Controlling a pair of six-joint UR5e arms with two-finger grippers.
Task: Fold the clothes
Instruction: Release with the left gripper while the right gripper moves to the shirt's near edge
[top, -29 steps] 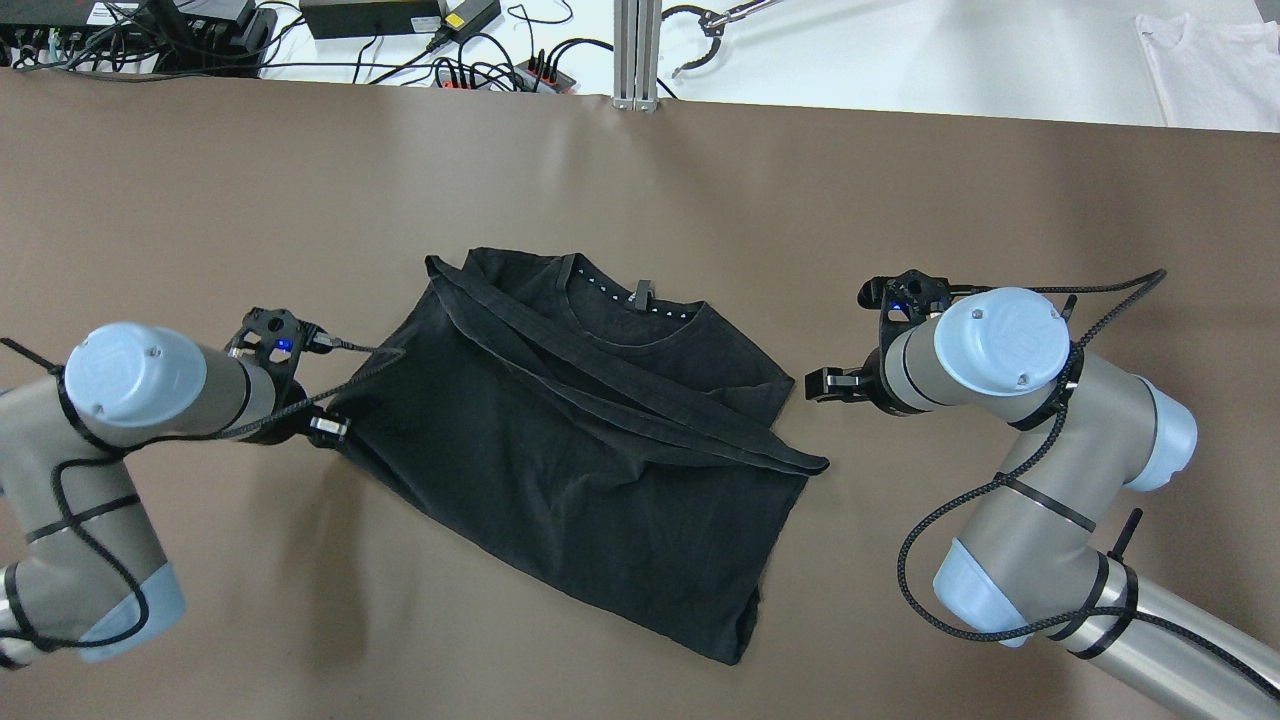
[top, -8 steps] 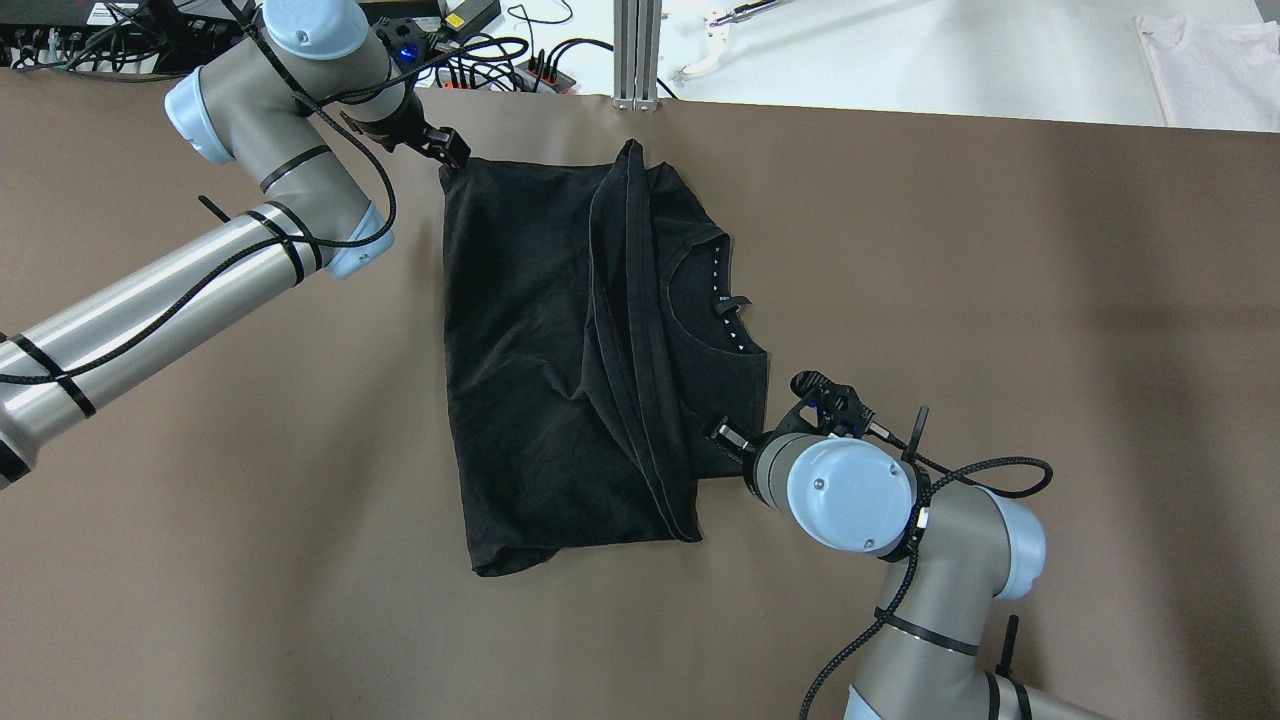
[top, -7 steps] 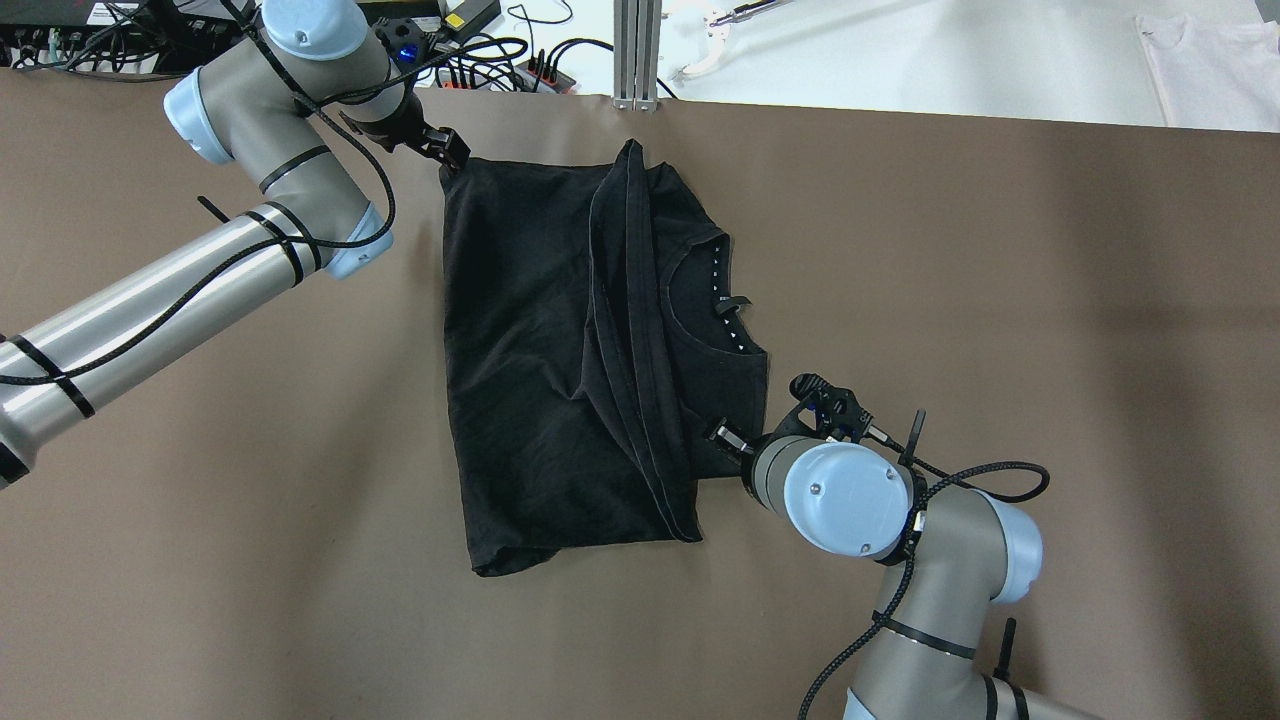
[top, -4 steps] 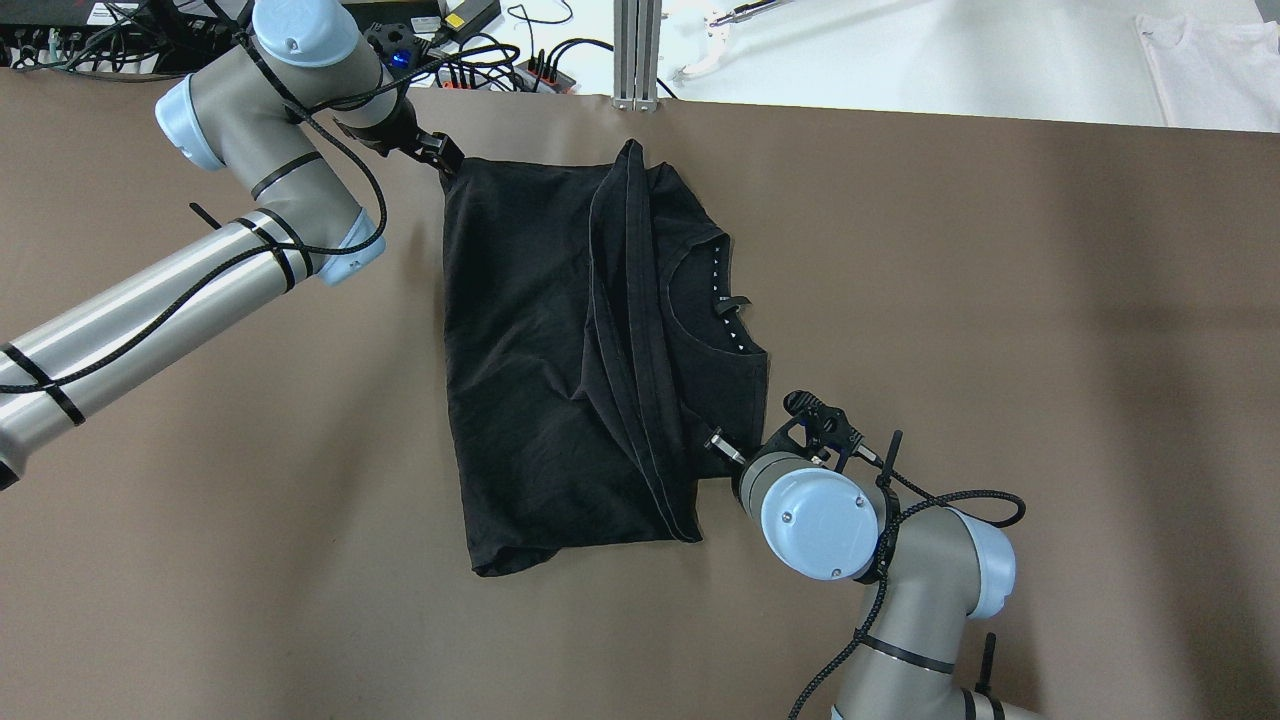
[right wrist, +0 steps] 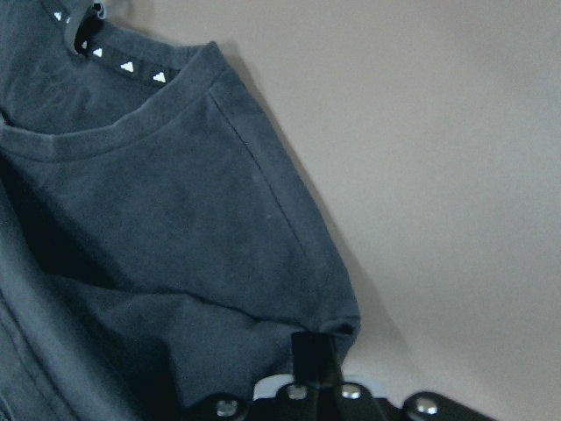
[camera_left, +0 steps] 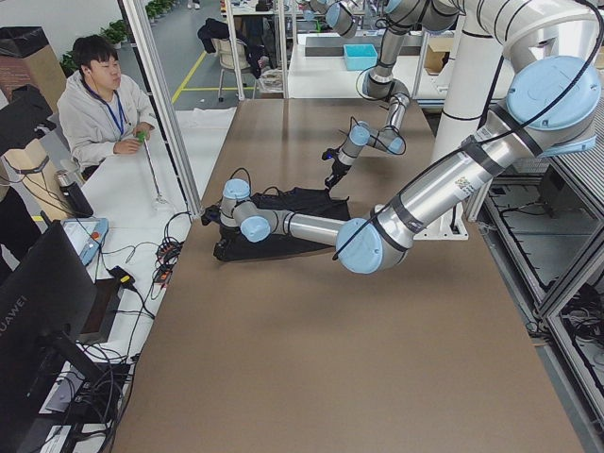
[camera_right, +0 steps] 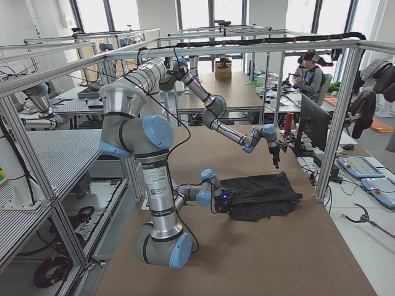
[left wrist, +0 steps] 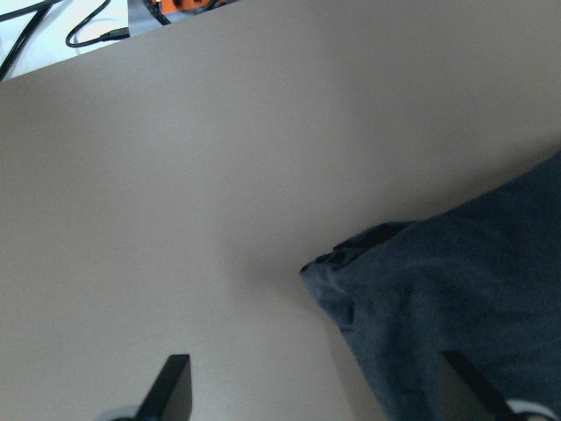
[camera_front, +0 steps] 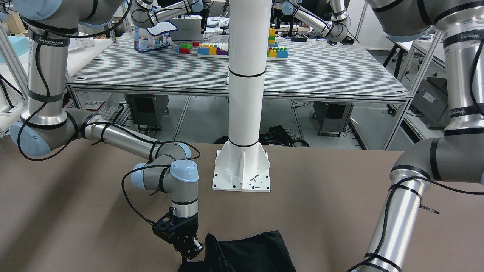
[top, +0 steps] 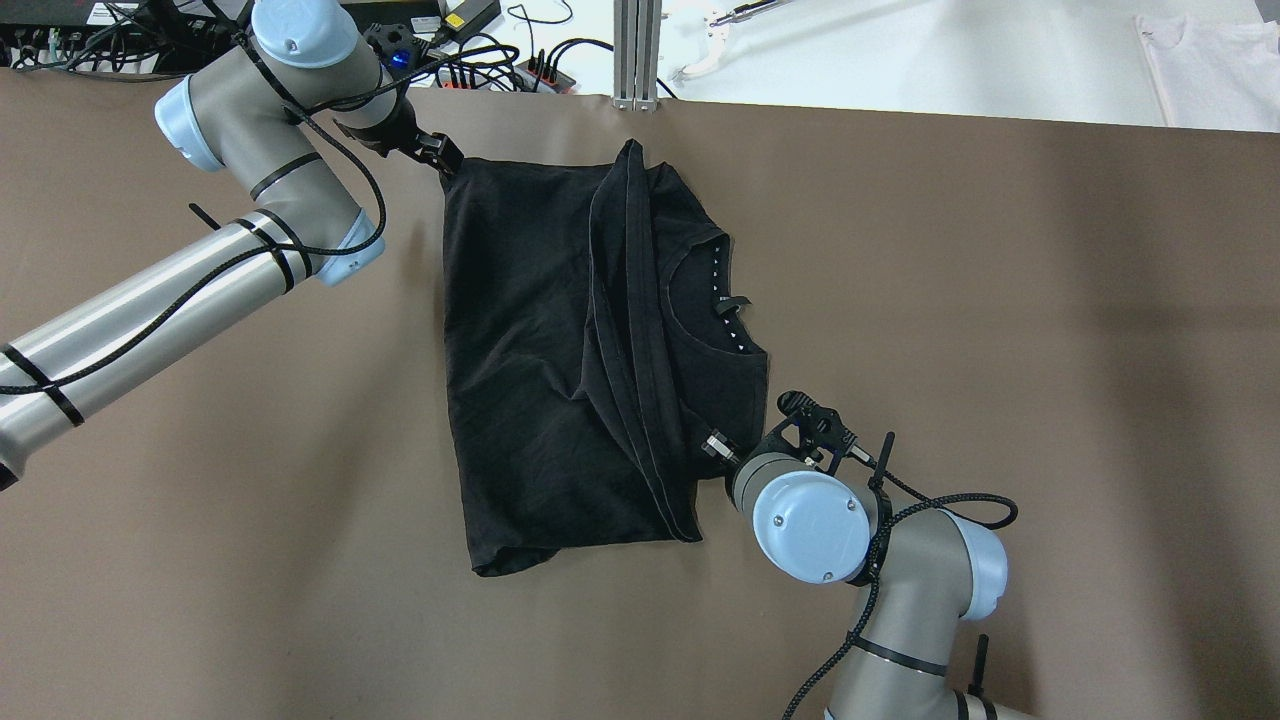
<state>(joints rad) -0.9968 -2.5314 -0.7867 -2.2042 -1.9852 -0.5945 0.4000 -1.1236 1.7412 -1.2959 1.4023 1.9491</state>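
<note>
Gripper, left: the left gripper (top: 447, 163) stands at the far-left corner of the clothes (top: 540, 350), close to the far edge of the tabletop (top: 1000, 350).
Opening, left: wide. In the left wrist view its two fingers (left wrist: 173, 390) sit far apart at the bottom of the frame, with nothing clamped between them.
Contact, left: the corner of the clothes lies on the tabletop ahead of the fingertips. Fabric runs close by one finger; whether it touches cannot be told.
Gripper, right: the right gripper (top: 712, 446) is at the near-right corner of the clothes, toward the middle of the tabletop.
Opening, right: narrow. In the right wrist view the fingers (right wrist: 314, 355) show as a single dark bar.
Hold, right: the tip of that bar meets the hem at the corner, and the fabric appears nipped there. The front-facing view shows the cloth rising in a small peak just beside the gripper.
Clothes: one black garment, lying flat at the centre of the tabletop, its long side running from near to far. The far end sits close to the far edge, by the aluminium post (top: 636, 55). A folded band runs down its length. The neckline (top: 725, 300), with small white triangle marks, faces the right edge.
Relation: the clothes span between the two grippers, one at each of two opposite corners.
Surroundings: the white pole (camera_front: 244, 94) is bolted to the tabletop at the robot's edge, apart from the clothes. A person (camera_left: 102, 109) sits beyond the far edge.
</note>
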